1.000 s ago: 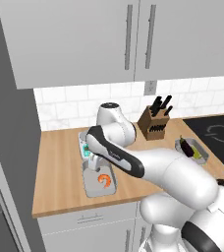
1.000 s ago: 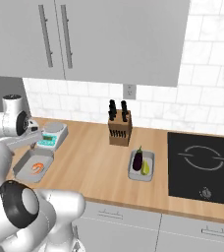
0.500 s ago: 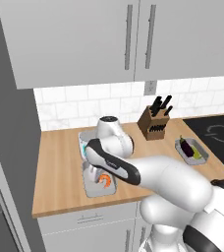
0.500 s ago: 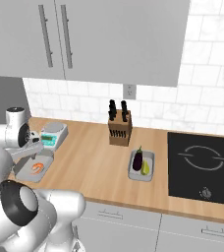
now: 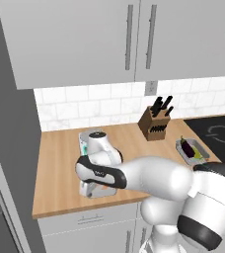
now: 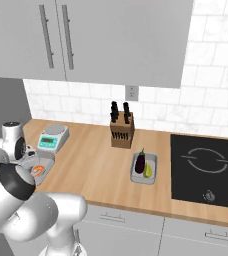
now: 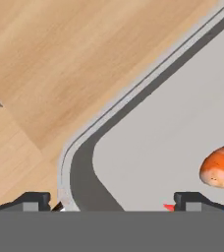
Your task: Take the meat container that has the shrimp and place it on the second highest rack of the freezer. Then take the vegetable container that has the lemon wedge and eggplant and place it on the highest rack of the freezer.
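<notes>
The meat container (image 6: pixel 45 162) is a shallow grey tray with an orange shrimp (image 6: pixel 37 171) in it, near the front left of the wooden counter. In the hand view my gripper (image 7: pixel 113 202) is open and straddles the tray's rim (image 7: pixel 67 165) at a corner. One fingertip (image 7: pixel 33 199) is over the counter and the other is inside the tray beside the shrimp (image 7: pixel 222 166). The vegetable container (image 6: pixel 145 176) holds a dark eggplant (image 6: pixel 140 162) and a lemon wedge (image 6: pixel 148 170), further right beside the stove. The freezer racks are out of view.
A kitchen scale (image 6: pixel 53 137) sits just behind the meat container. A knife block (image 6: pixel 122 131) stands at the back of the counter and a black cooktop (image 6: pixel 206 167) lies at the right. Wall cabinets (image 5: pixel 129 39) hang overhead. My arm hides most of the meat container (image 5: pixel 91 190) in the left base view.
The hand has come down and forward over the meat container, to just above its corner. The jaws have stayed open, and the containers have not moved.
</notes>
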Robot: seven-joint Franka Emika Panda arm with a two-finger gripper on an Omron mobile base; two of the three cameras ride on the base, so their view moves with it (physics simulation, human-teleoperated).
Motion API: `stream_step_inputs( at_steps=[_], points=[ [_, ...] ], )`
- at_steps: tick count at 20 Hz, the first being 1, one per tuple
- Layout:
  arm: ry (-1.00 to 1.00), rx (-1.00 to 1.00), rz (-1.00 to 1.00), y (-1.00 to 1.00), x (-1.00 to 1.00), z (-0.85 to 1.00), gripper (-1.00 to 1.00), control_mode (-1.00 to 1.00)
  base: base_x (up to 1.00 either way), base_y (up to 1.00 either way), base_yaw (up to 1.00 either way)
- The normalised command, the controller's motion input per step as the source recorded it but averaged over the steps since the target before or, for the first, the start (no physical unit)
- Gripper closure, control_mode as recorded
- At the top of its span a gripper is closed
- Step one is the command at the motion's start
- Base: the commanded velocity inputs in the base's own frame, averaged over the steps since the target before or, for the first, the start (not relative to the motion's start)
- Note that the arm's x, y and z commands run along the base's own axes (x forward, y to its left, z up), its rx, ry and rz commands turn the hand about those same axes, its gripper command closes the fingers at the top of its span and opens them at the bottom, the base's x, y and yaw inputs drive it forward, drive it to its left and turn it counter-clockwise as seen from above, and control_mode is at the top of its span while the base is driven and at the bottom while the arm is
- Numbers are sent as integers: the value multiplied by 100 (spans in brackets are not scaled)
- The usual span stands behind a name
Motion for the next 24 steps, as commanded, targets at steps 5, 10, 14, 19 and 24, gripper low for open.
stream_step_inputs(
  at_steps=[5, 10, 14, 19, 24],
  points=[
    [0, -4, 2, 12, 0, -38, -100, -100, 0, 0, 0],
    [-1, -1, 2, 5, 2, -16, -100, -100, 0, 0, 0],
    [0, 0, 1, 0, 3, -12, -100, -100, 0, 0, 0],
    [-2, 0, 1, 0, 0, -10, -100, -100, 0, 0, 0],
    [-7, -1, 0, 0, 0, -19, -100, -100, 0, 0, 0]
  ],
)
